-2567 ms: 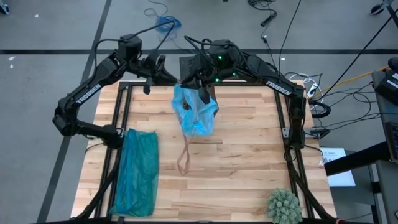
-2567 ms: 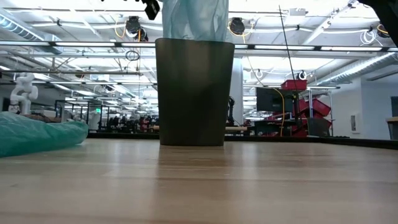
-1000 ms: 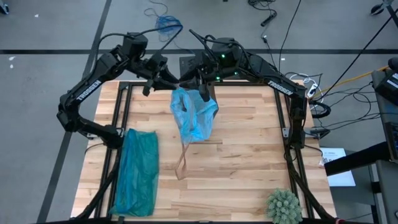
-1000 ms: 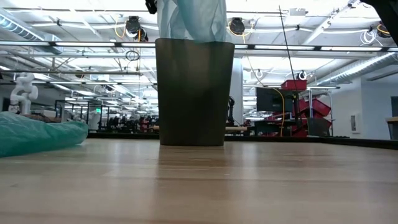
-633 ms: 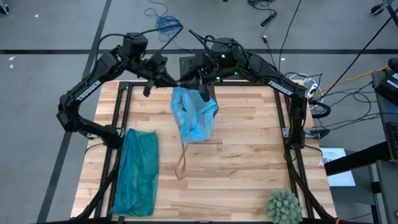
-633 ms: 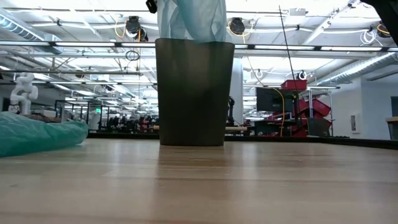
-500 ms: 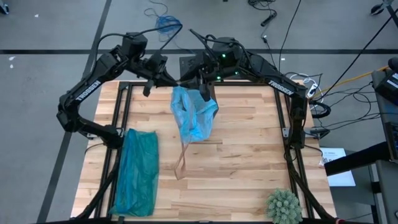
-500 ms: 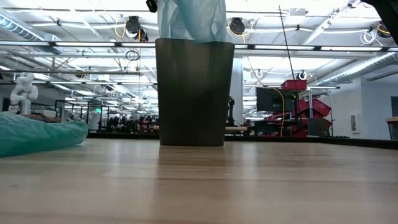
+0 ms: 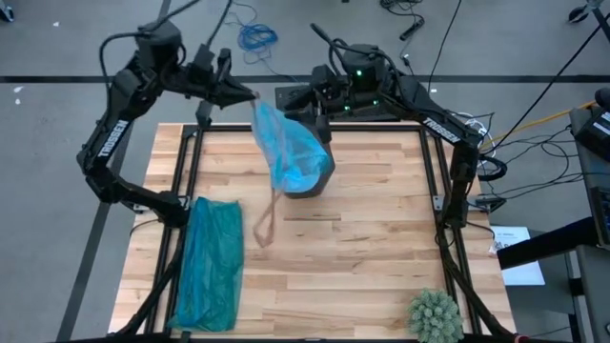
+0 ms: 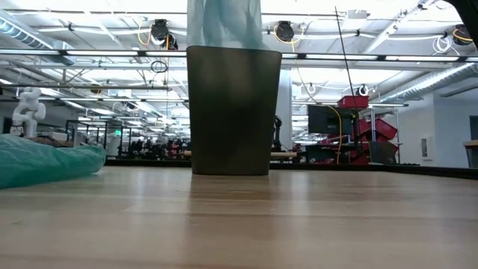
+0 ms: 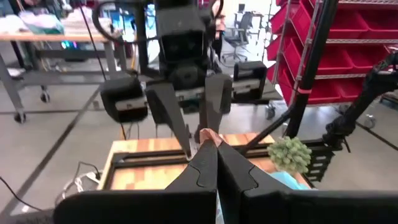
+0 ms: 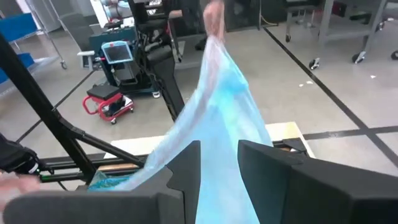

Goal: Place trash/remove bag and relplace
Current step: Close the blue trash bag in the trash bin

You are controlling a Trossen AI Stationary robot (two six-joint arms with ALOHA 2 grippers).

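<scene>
The pale blue bag is pulled tall out of the dark bin, which stands at the table's far middle. In the low view the bag rises above the bin. A tan looped strip dangles from the bag. My left gripper is high above the far edge, shut on the bag's top. My right gripper is open beside the bag, clear of it; in its wrist view the bag shows beyond the right gripper. The trash is hidden. My left gripper pinches the bag's gathered top end between its two shut fingers, only at their free ends. The bag hangs below the gripper in a long, drawn-out slant, with its lower part still inside the bin.
A darker teal-green bag lies along the table's left side and also shows in the low view. A spiky green ball sits at the near right corner. The wooden table's middle and right hold nothing else.
My left gripper has risen and swung toward the table's far left, drawing the bag's top up and left, so more of the bag stands out of the bin. My right gripper has come off the bag and drawn back toward the far edge. The tan strip has swung left.
</scene>
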